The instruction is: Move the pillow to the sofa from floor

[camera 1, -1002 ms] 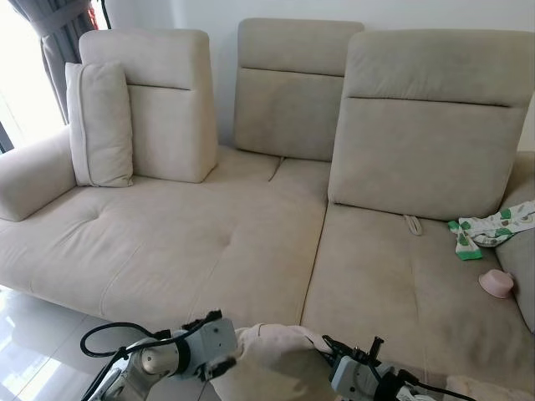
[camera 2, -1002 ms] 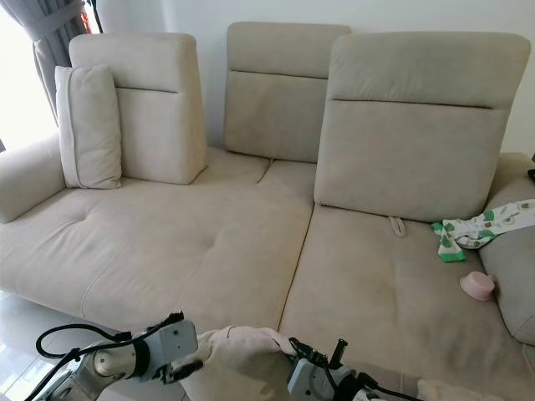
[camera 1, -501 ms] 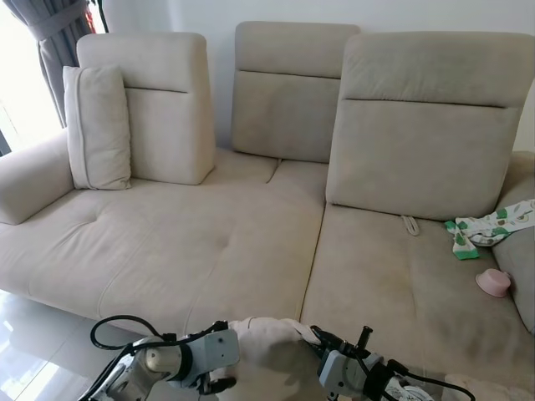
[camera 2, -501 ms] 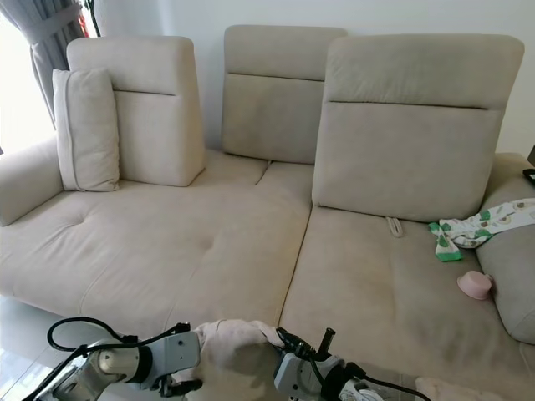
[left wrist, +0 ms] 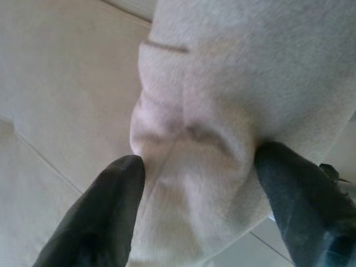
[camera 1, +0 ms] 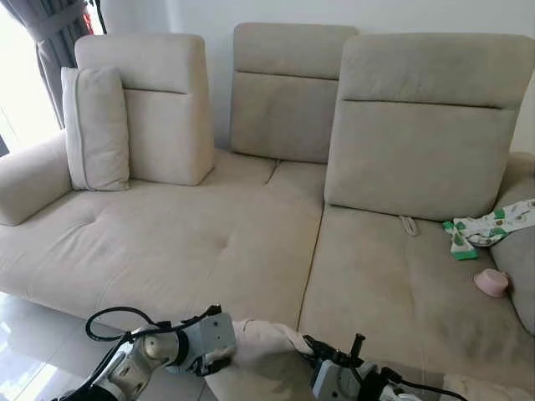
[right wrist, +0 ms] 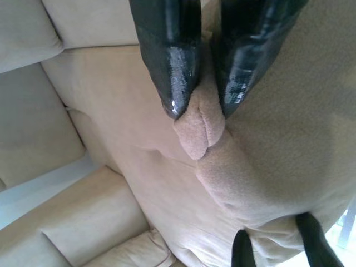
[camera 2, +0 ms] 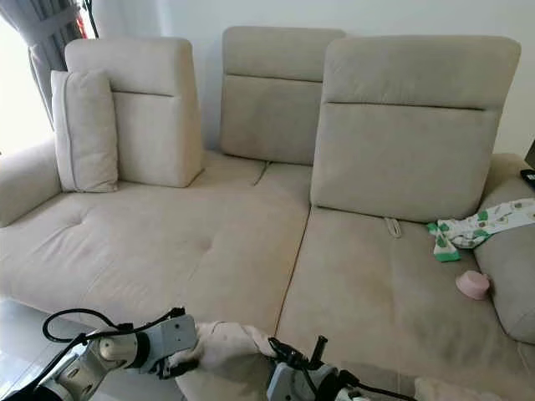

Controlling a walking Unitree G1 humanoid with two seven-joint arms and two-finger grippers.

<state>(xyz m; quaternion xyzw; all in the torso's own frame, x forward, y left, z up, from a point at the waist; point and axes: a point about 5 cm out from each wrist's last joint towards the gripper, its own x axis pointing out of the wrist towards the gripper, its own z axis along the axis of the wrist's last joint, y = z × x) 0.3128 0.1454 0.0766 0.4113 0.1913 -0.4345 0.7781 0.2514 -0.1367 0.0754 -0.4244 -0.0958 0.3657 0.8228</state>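
The beige pillow (camera 1: 263, 361) hangs low in front of the sofa's front edge, held between my two grippers. My left gripper (camera 1: 224, 357) grips its left side; in the left wrist view its black fingers (left wrist: 114, 207) straddle a thick bunched fold of the pillow (left wrist: 222, 111). On the right side, my right gripper (camera 1: 311, 349) pinches a small fold of the pillow (right wrist: 267, 167) between its fingertips (right wrist: 172, 83). The sofa (camera 1: 192, 242) is wide and beige, with three tall backrests, right behind the pillow.
An upright cushion (camera 1: 96, 125) leans at the sofa's left end. A green-and-white cloth (camera 1: 485, 227) and a small pink object (camera 1: 491, 282) lie on the right seat. Glossy tiled floor (camera 1: 25, 351) shows at lower left, a grey curtain (camera 1: 42, 21) at upper left.
The view has shifted slightly. Both grippers still hold the pillow low before the sofa edge; it rose a little, then sank back.
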